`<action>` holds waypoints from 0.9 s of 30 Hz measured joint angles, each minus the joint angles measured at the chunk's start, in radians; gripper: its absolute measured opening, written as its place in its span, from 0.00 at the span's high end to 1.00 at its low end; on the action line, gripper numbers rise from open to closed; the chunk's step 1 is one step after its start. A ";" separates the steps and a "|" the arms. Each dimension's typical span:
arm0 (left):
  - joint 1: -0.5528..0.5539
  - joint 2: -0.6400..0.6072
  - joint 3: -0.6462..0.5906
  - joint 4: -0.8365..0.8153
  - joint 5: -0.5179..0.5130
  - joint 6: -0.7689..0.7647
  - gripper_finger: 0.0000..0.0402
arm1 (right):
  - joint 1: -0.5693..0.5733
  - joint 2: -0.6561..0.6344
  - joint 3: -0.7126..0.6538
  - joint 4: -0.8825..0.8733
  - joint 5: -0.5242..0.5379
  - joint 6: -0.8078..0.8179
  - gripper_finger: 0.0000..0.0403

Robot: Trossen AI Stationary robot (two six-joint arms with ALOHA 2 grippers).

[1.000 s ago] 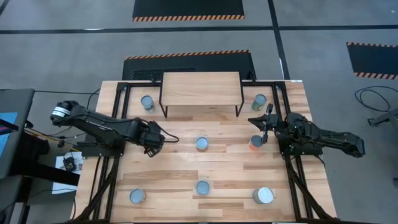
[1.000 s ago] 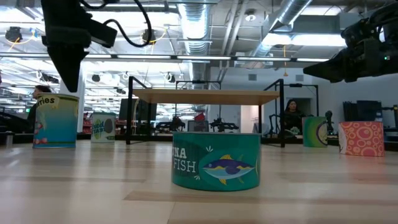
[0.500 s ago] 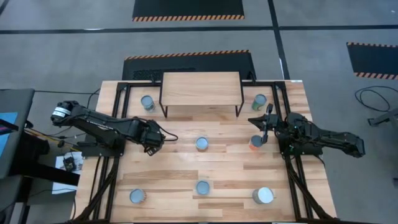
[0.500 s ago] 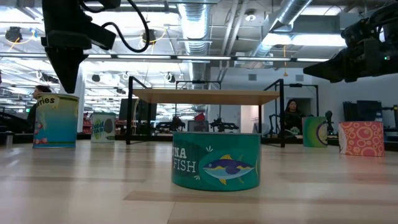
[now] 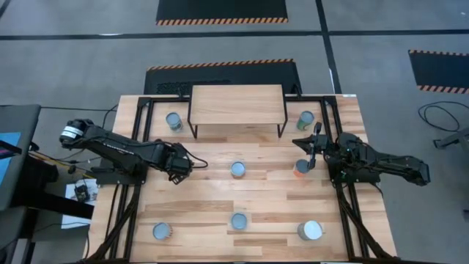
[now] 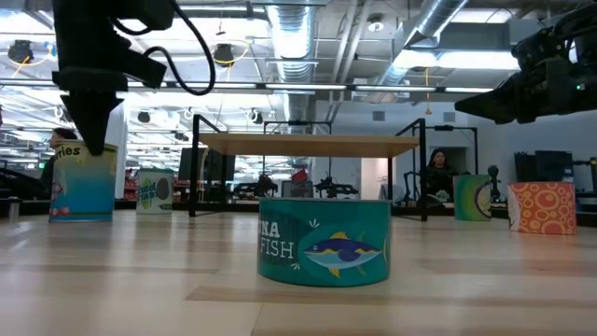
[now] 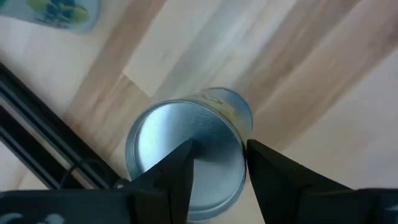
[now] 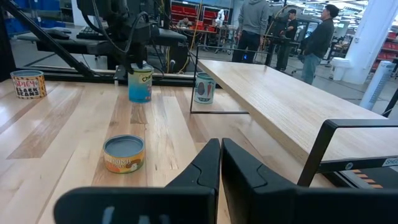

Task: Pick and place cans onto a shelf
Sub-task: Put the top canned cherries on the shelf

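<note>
Several cans stand upright on their bases on the plank table (image 5: 205,198). The shelf (image 5: 236,105) stands on its black legs at the far middle. My left gripper (image 7: 217,162) is open and points steeply down over a blue-and-yellow can (image 7: 186,155), at the table's left (image 6: 82,182). In the high view the gripper (image 5: 178,163) hides this can. In the low view its fingers (image 6: 90,131) overlap the can's top edge. My right gripper (image 8: 221,155) is shut and level at the table's right (image 5: 308,150), over an orange can (image 5: 301,168). My left gripper comes at the can's silvery top (image 7: 155,143) from above. One finger (image 7: 177,171) shows over the top and the other (image 7: 267,168) at its rim. Whether either finger touches the can, I cannot tell.
Other cans: beside the shelf's left legs (image 5: 174,121) and right legs (image 5: 305,117), mid-table (image 5: 238,169), and three along the near edge (image 5: 162,232), (image 5: 239,221), (image 5: 311,230). Black frame rails run down both table sides. People stand in the room beyond (image 8: 320,37).
My left gripper has sunk toward the blue-and-yellow can, staying open; in the low view its fingers now overlap the can's top. The can and my right arm have kept still.
</note>
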 joint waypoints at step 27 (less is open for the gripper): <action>0.031 0.071 0.444 0.346 0.045 0.462 1.00 | 0.000 0.000 0.000 0.000 0.000 0.000 0.91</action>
